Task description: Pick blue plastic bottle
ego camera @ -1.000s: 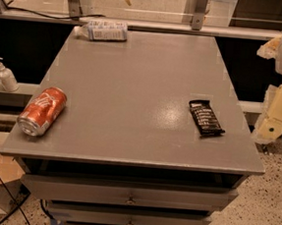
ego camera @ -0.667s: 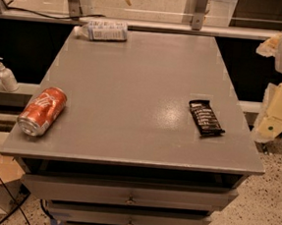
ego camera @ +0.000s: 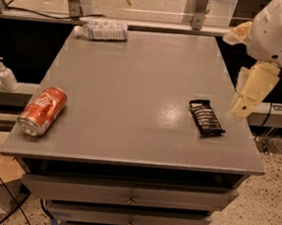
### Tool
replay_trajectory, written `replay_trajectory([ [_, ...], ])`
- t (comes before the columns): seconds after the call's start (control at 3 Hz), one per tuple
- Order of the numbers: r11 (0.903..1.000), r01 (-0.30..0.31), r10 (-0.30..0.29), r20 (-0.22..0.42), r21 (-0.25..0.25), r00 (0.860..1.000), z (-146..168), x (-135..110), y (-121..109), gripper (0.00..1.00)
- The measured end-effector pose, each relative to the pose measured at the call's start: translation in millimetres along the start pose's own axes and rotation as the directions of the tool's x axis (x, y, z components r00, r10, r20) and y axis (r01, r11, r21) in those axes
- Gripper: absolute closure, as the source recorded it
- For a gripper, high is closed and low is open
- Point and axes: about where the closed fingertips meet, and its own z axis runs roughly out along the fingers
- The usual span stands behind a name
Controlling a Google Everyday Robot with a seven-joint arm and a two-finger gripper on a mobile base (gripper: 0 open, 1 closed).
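The blue plastic bottle (ego camera: 103,31) lies on its side at the far left corner of the grey table (ego camera: 133,89), its white cap pointing left. My gripper (ego camera: 250,92), cream-coloured under the white arm, hangs by the table's right edge, above and just right of a dark snack bar. It is far from the bottle and holds nothing that I can see.
A red soda can (ego camera: 41,110) lies on its side near the front left corner. A dark snack bar (ego camera: 206,118) lies near the right edge. A white pump dispenser (ego camera: 6,75) stands on a shelf left of the table. Drawers sit below the tabletop.
My gripper and arm have moved left, closer over the table's right edge. The objects on the table have not moved.
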Motion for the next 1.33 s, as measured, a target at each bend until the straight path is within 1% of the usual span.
replay_trajectory([
  [0.33,0.9985,0.038,-0.034,0.103,-0.040,0.994,18.5,-27.7,-25.5,0.00],
  [0.67,0.9988,0.038,-0.034,0.108,-0.031,0.994,17.6,-29.4,-28.8,0.00],
  [1.0,0.9996,0.012,-0.007,0.161,-0.025,0.987,26.5,-31.5,-27.4,0.00],
  [1.33,0.9996,0.023,-0.027,0.246,0.019,0.969,36.5,-49.7,-46.7,0.00],
])
